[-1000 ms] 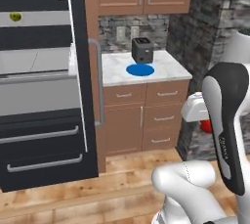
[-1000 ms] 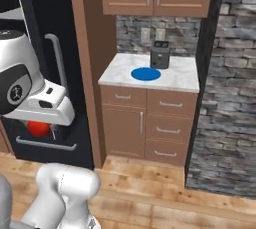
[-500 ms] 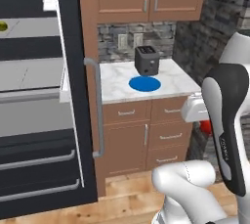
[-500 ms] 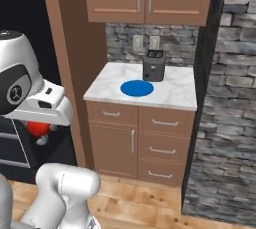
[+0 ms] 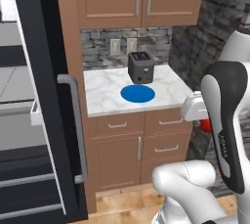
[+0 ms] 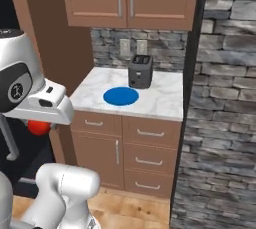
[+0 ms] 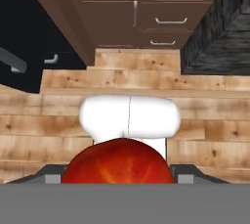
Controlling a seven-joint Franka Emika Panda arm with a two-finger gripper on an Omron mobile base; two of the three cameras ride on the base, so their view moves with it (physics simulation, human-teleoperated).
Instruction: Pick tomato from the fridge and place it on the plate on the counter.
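The jaws (image 7: 117, 179) are clamped on the glossy bright red ball of a tomato (image 7: 117, 162), which sits between them and bulges up at the bottom of the hand view; it peeks out red behind the arm in the left base view (image 5: 205, 125) and under the white hand in the right base view (image 6: 38, 127). Below the jaws lies the light wooden plank floor (image 7: 205, 100). Well ahead of and below the jaws, the flat round bright blue plate (image 5: 137, 93) lies on the white grey-veined marble worktop (image 5: 102, 98), just in front of a black boxy toaster (image 5: 140, 67). The tall dark charcoal fridge (image 5: 36, 96), its door with a grey bar handle (image 5: 75, 125) swung open, stands off to the jaws' left.
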